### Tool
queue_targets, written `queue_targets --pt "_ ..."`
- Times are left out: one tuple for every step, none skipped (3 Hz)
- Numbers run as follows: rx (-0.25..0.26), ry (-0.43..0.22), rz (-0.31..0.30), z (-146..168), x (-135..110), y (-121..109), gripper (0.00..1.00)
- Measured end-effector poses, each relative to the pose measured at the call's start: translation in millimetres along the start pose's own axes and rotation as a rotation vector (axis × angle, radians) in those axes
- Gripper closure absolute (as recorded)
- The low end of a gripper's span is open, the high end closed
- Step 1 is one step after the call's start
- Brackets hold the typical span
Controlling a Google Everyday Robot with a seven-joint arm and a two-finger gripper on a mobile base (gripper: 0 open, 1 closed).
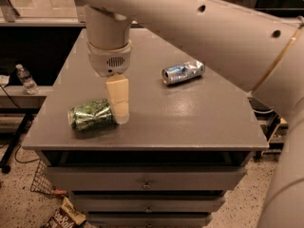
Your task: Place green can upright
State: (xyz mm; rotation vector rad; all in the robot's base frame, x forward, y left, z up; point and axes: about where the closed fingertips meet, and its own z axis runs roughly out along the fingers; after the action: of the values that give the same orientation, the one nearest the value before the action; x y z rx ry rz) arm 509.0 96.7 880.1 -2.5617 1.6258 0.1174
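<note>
Gripper (122,118), cream and blocky, hangs beside the dented green can (91,115) lying sideways on grey tabletop (190,113), jaws' gap indiscernible.

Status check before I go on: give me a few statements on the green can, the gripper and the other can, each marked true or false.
1. The green can lies on its side on the table. True.
2. The gripper hangs over the silver-blue can. False: it is low beside the green can's end, well apart from the silver-blue can.
3. The silver-blue can stands upright. False: it lies on its side.
4. A water bottle stands upright off the table, at the picture's left. True.
5. The green can is lifted off the table. False: it rests on the tabletop.
</note>
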Motion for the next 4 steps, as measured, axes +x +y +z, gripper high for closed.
queue_targets --pt "-0.012 -0.009 0.064 16 -18 -5 0.00" --pt "-0.008 -0.010 0.105 26 -34 -4 0.00" --pt "-0.009 0.015 0.113 34 -48 -3 0.00" --pt "-0.017 0.024 0.104 39 -58 -4 0.00"
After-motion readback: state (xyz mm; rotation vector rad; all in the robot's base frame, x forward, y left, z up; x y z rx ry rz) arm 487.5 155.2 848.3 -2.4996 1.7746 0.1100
